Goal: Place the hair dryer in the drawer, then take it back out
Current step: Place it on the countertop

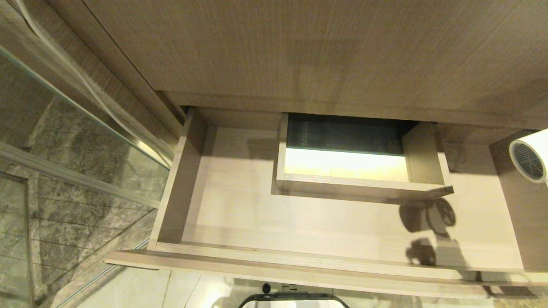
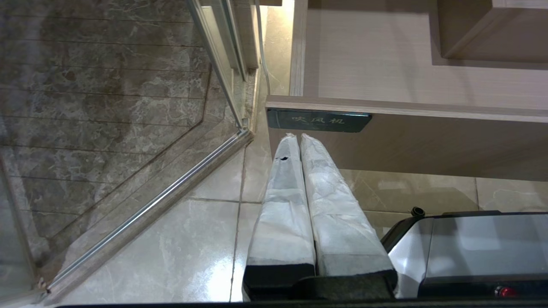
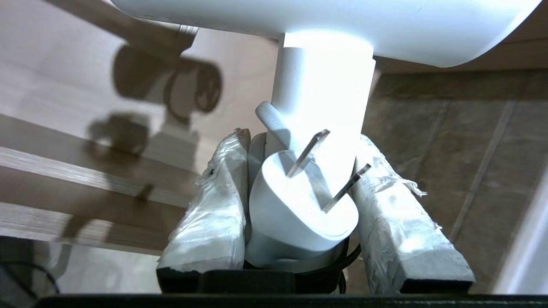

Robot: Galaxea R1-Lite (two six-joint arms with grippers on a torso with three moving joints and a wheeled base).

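Hair dryer: the hair dryer (image 1: 531, 156) hung at the right edge of the head view, above the right end of the drawer, its dark honeycomb grille facing the camera.
Right gripper: the right gripper (image 3: 299, 192) was clamped on the dryer's handle, with the white plug (image 3: 299, 214) and its 2 prongs wedged between the wrapped fingers (image 3: 214, 205); the barrel sat just past the fingertips.
Left gripper: the left gripper (image 2: 299, 141) had its 2 fingers pressed together with nothing between them, parked low in front of the drawer front, near a small dark label (image 2: 319, 120).
Drawer: the drawer (image 1: 180, 179) stood pulled out, with nothing lying on its floor (only the dryer's shadow fell on the wood, near the boxed cutout (image 1: 359, 158)).
Progress: the dryer was in the air and not in the drawer; whether this was the way in or the way out, I could not tell.
Left to do: if it was going in, lowering, letting go, re-grasping and lifting all remained; if coming out, little remained.
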